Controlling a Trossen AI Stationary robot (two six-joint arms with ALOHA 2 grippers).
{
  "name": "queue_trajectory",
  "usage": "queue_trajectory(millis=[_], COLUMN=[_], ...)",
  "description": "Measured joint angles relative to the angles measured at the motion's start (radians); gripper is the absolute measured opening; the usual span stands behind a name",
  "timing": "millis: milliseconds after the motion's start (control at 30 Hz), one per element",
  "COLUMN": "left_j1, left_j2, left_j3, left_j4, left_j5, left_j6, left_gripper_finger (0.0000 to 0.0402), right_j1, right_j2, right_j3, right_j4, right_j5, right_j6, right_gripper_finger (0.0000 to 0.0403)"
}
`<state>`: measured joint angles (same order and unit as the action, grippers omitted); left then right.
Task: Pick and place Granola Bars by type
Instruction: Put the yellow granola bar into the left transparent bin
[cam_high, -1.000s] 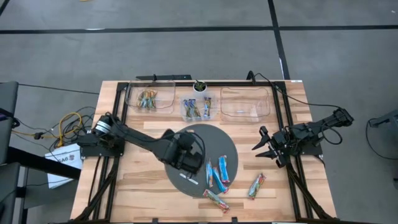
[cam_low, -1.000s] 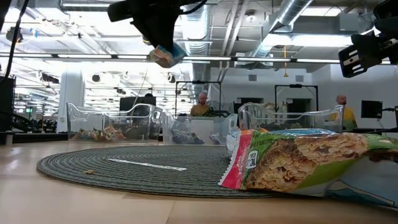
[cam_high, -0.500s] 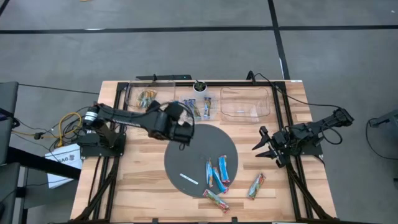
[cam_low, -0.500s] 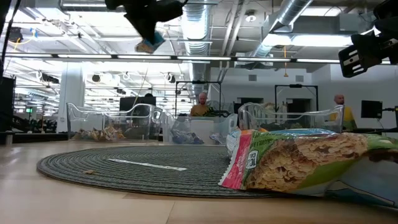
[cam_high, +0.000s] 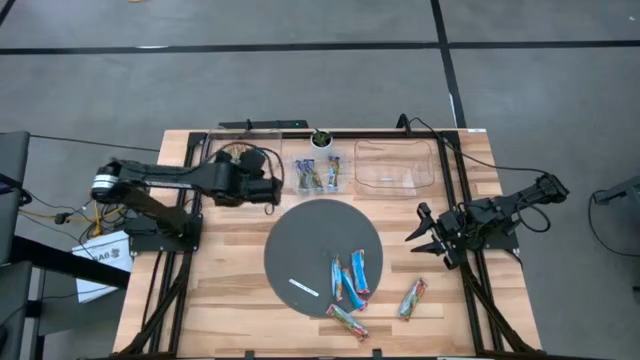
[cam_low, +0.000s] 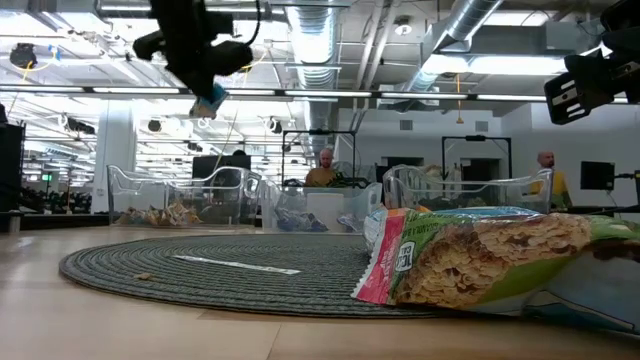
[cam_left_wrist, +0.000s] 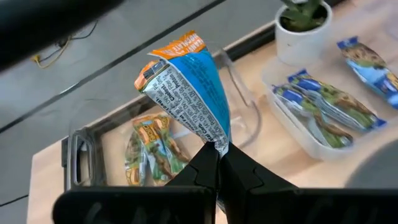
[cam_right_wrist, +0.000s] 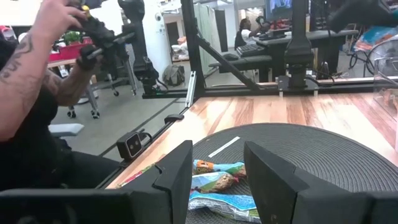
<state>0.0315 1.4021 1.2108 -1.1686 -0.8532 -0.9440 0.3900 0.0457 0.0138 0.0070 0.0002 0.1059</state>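
Your left gripper (cam_left_wrist: 217, 163) pinches a bar (cam_left_wrist: 186, 87) over the far-left bin (cam_high: 212, 162); next, let go, while your right gripper (cam_high: 428, 237) waits open.

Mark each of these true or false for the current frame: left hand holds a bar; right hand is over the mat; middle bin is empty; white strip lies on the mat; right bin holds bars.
1. The left hand is shut on a granola bar with a blue and orange wrapper. True.
2. The right hand is over the round mat. False: it waits open beside the mat, near the table's right edge.
3. The middle bin is empty. False: it holds several blue-wrapped bars.
4. A white strip lies on the mat. True.
5. The right bin holds bars. False: it looks empty.
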Motion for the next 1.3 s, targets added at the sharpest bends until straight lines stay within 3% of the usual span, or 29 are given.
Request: queue_trajectory(millis=[300, 600, 833, 1300], left_j1=[0.097, 0.178, 0.253, 0.445], left_j2=[-0.150, -0.160, -0.167, -0.156], left_j3=[-0.173, -0.239, -0.320, -0.480], left_j4=[0.206, 0.330, 0.475, 0.710], left_j5=[-0.101, -0.131, -0.122, -0.005], left_j6=[0.139, 0.246, 0.341, 0.515], left_gripper_finger=[0.0000, 0.0000, 0.0000, 0.0000], right_j1=[0.000, 0.000, 0.000, 0.000], right_j2=[0.000, 0.000, 0.000, 0.000], right_j3=[0.000, 0.000, 0.000, 0.000], right_j4=[0.000, 0.000, 0.000, 0.000], right_j5=[0.000, 0.000, 0.000, 0.000], right_j6=[0.000, 0.000, 0.000, 0.000], right_gripper_finger=[0.0137, 0.0137, 0.0139, 0.0137])
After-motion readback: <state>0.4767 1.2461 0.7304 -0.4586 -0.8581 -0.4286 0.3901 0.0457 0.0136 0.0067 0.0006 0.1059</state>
